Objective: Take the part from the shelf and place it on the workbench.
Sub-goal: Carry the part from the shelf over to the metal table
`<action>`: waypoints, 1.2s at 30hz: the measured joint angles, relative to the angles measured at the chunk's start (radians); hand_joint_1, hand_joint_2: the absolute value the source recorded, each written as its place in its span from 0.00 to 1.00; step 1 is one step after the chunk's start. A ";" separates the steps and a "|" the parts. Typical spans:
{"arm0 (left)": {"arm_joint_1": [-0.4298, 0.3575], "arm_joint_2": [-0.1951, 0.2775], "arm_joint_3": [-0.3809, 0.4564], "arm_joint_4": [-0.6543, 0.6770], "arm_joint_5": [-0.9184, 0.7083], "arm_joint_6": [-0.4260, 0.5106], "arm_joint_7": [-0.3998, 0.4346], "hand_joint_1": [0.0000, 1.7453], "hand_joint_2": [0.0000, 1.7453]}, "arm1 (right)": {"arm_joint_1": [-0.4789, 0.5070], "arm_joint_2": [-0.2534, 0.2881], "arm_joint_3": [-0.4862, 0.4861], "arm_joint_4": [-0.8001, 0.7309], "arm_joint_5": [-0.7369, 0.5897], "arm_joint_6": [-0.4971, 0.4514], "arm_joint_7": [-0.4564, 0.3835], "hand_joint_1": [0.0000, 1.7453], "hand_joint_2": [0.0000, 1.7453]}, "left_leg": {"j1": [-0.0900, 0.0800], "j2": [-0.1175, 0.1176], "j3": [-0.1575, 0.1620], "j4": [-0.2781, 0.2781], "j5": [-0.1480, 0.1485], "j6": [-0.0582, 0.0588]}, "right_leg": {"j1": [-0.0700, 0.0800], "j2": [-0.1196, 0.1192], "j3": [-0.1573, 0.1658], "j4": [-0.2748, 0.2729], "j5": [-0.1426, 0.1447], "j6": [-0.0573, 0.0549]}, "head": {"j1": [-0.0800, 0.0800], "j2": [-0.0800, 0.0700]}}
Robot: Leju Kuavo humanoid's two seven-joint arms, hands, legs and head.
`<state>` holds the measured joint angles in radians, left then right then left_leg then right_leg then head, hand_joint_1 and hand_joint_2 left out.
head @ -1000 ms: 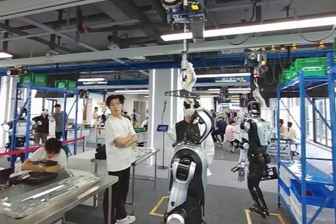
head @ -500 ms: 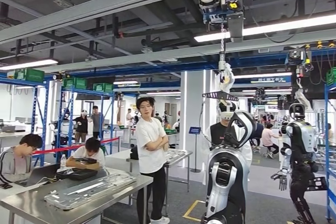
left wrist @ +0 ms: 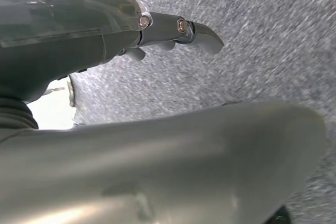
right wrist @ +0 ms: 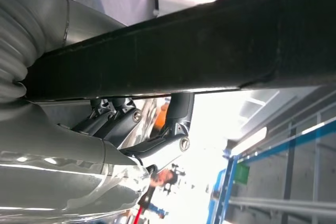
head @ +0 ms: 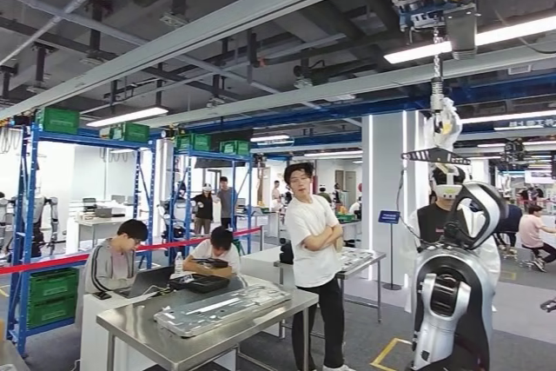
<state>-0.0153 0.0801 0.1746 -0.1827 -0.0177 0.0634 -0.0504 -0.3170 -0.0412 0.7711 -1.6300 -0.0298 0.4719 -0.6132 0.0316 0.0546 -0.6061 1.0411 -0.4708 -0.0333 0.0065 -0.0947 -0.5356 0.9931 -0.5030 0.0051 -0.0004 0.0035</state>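
The blue shelves (head: 26, 215) stand well off beyond the left end of the steel tabletop (head: 131, 329), which looks like the workbench to be reached. Another robot (head: 455, 293) hangs from a hoist on the right. A standing person (head: 314, 249) with folded arms is just beside the tabletop's right corner, and two seated people (head: 118, 258) lean at its far edge.

A long metal panel (head: 222, 306) already lies down the middle of the tabletop, almost to the right corner, leaving bare steel mostly along the near edge.

The task's thing seems to be the dark bar (right wrist: 178, 45). It runs across the right hand (right wrist: 79, 150), with the fingers (right wrist: 174, 145) curled under it, so I judge it held. How firmly, I cannot tell. The left hand (left wrist: 118, 35) hangs over the grey floor, its fingers (left wrist: 198, 30) straight and holding nothing.

The chief risks:
- The long bar may swing into the standing person or the hanging robot on the approach.
- One-handed, it may tilt or slip out of the fingers.
- Set down carelessly, it may land on the panel or overhang the near edge and fall.
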 joint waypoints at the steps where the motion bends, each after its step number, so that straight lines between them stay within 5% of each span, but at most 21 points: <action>1: -0.001 -0.001 0.002 0.000 0.001 -0.002 -0.001 0.00 1.00 | -0.002 0.001 0.000 0.000 0.001 0.000 0.001 1.00 1.00 | -0.004 0.003 0.002 -0.009 -0.002 0.010 | 0.002 -0.007 0.000 0.002 -0.002 0.005 | 0.000 0.000; 3: 0.000 -0.001 0.008 0.000 0.003 -0.003 -0.002 0.00 1.00 | -0.008 0.005 0.001 -0.001 0.002 0.002 0.002 1.00 1.00 | -0.008 -0.018 -0.002 -0.008 0.000 0.032 | -0.002 -0.014 0.002 0.004 -0.006 0.014 | 0.000 0.000; 5: 0.000 -0.001 0.011 0.000 0.005 -0.004 -0.002 0.00 1.00 | -0.013 0.010 0.002 -0.002 0.002 0.003 0.003 1.00 1.00 | -0.009 -0.034 -0.003 -0.009 0.003 0.045 | -0.010 0.021 -0.007 0.032 -0.033 0.021 | 0.000 0.000; 8: -0.005 0.001 0.016 0.000 0.006 -0.007 -0.002 0.00 1.00 | -0.014 0.013 0.004 -0.001 0.002 0.004 0.004 1.00 1.00 | -0.014 -0.065 -0.004 -0.010 0.007 0.059 | -0.014 0.083 -0.089 0.218 -0.129 0.022 | 0.000 0.000; 10: -0.006 0.002 0.019 0.000 0.006 -0.011 -0.002 0.00 1.00 | -0.013 0.013 0.004 0.000 0.002 0.004 0.004 1.00 1.00 | -0.021 -0.092 -0.004 -0.010 0.008 0.063 | -0.012 0.091 -0.137 0.311 -0.147 0.015 | 0.000 0.000; 12: -0.006 0.002 0.022 0.000 0.006 -0.013 -0.002 0.00 1.00 | -0.014 0.013 0.004 0.000 0.002 0.004 0.004 1.00 1.00 | -0.026 -0.121 -0.003 -0.010 0.010 0.066 | -0.004 0.104 -0.113 0.242 -0.087 -0.001 | 0.000 0.000; 14: -0.006 0.000 0.023 0.000 0.005 -0.014 -0.002 0.00 1.00 | -0.016 0.013 0.004 -0.001 0.001 0.004 0.004 1.00 1.00 | -0.026 -0.145 -0.003 -0.010 0.011 0.067 | 0.005 0.153 -0.053 0.100 -0.015 -0.020 | 0.000 0.000; 16: -0.006 -0.003 0.024 0.000 0.005 -0.015 -0.002 0.00 1.00 | -0.017 0.013 0.004 -0.001 0.001 0.004 0.004 1.00 1.00 | -0.025 -0.156 -0.005 -0.010 0.013 0.066 | 0.008 0.197 -0.024 0.033 0.007 -0.031 | 0.000 0.000; 18: -0.007 -0.004 0.024 0.000 0.005 -0.015 -0.002 0.00 1.00 | -0.017 0.013 0.004 -0.001 0.001 0.004 0.004 1.00 1.00 | -0.026 -0.158 -0.006 -0.009 0.013 0.065 | 0.007 0.204 -0.022 0.029 0.006 -0.033 | 0.000 0.000; 22: -0.005 -0.003 0.025 0.000 0.002 -0.017 -0.004 0.00 1.00 | -0.021 0.014 0.002 -0.003 -0.001 0.003 0.004 1.00 1.00 | -0.022 -0.171 -0.014 -0.007 0.013 0.055 | 0.005 0.177 -0.015 0.009 0.013 -0.030 | 0.000 0.000; 24: -0.003 -0.002 0.025 0.000 -0.003 -0.020 -0.006 0.00 1.00 | -0.026 0.019 0.000 -0.007 -0.003 0.003 0.003 1.00 1.00 | -0.025 -0.137 -0.040 0.037 -0.020 0.041 | 0.000 0.136 -0.007 -0.013 0.020 -0.030 | 0.000 0.000; 26: -0.006 0.000 0.025 0.000 -0.005 -0.021 -0.007 0.00 1.00 | -0.026 0.022 0.000 -0.008 -0.003 0.003 0.004 1.00 1.00 | -0.024 -0.087 -0.094 0.152 -0.083 0.028 | -0.003 0.096 -0.004 -0.023 0.024 -0.030 | 0.000 0.000; 28: -0.008 0.001 0.025 0.000 -0.006 -0.021 -0.008 0.00 1.00 | -0.024 0.022 0.000 -0.006 -0.002 0.003 0.004 1.00 1.00 | -0.014 -0.068 -0.131 0.239 -0.111 0.017 | -0.004 0.064 -0.004 -0.021 0.021 -0.026 | 0.000 0.000; 29: -0.007 0.001 0.025 0.000 -0.006 -0.022 -0.008 0.00 1.00 | -0.024 0.022 0.000 -0.006 -0.002 0.003 0.005 1.00 1.00 | -0.009 -0.064 -0.127 0.236 -0.101 0.011 | -0.005 0.051 -0.004 -0.020 0.019 -0.023 | 0.000 0.000; 32: -0.005 0.002 0.025 0.000 -0.008 -0.023 -0.009 0.00 1.00 | -0.025 0.022 0.000 -0.005 -0.002 0.003 0.006 1.00 1.00 | 0.000 -0.028 -0.031 0.060 -0.020 -0.005 | -0.010 0.018 -0.003 -0.005 0.005 -0.004 | 0.001 0.000; 34: -0.006 0.001 0.025 0.000 -0.009 -0.023 -0.009 0.00 1.00 | -0.026 0.023 0.000 -0.006 -0.002 0.003 0.006 1.00 1.00 | -0.003 -0.013 0.003 -0.007 -0.003 0.006 | -0.008 0.003 -0.003 0.005 -0.003 0.008 | 0.000 0.000; 36: -0.004 0.001 0.026 0.000 -0.012 -0.023 -0.008 0.00 1.00 | -0.027 0.023 0.000 -0.006 -0.002 0.003 0.007 1.00 1.00 | -0.007 -0.028 -0.001 -0.005 -0.004 0.025 | -0.009 -0.008 -0.001 0.008 -0.006 0.015 | 0.000 0.000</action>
<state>-0.0188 0.0815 0.2003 -0.1827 -0.0299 0.0404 -0.0587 -0.3437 -0.0180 0.7706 -1.6364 -0.0317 0.4749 -0.6063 0.0242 0.0269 -0.6067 1.0365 -0.4753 -0.0078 -0.0021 -0.1028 -0.5368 1.0013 -0.5088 0.0199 -0.0007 0.0038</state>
